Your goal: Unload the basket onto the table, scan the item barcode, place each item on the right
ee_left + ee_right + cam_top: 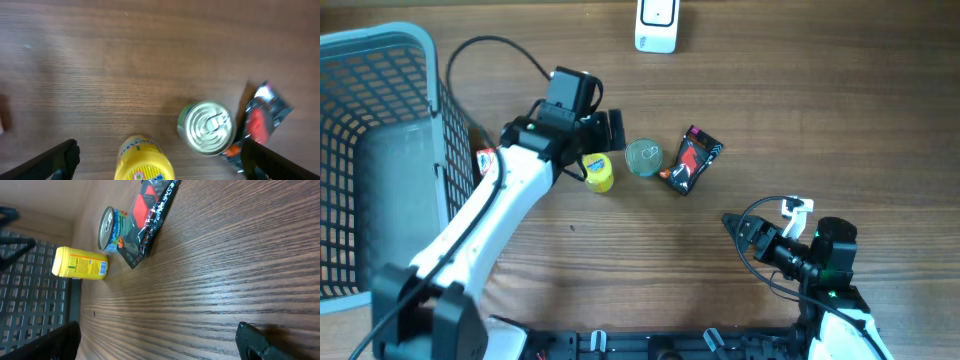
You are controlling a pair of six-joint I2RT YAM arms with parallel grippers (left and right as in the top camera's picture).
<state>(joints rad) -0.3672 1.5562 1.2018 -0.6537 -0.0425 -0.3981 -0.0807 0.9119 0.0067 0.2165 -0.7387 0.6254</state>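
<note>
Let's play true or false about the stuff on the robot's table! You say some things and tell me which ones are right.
1. The can stands between the bottle and the packet. True.
2. The left gripper is squeezing the bottle. False: its jaws are wide open and hold nothing.
3. The bottle is inside the basket. False: it stands on the table, outside the basket.
4. The right gripper is open and empty. True.
</note>
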